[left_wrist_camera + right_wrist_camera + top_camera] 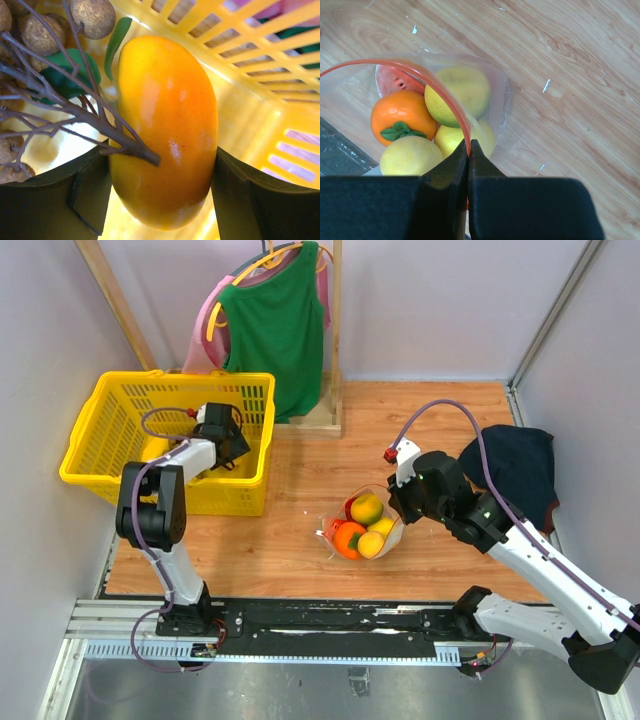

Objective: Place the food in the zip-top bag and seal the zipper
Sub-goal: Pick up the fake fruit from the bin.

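Pale lavender-grey walls (450, 300) box in a light wood-grain floor (290, 530) under even, soft light, with a wooden rack (336, 340) at the back holding a green top (275, 330) and a pink garment (205, 335).

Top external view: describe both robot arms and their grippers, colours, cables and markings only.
The left arm and right arm have white tubular links, bulky black joints and black bases. A purple-grey cable loops along each, with a small red part near the wrist. The left gripper and right gripper are black, with broad flat dark fingers. No markings are legible.
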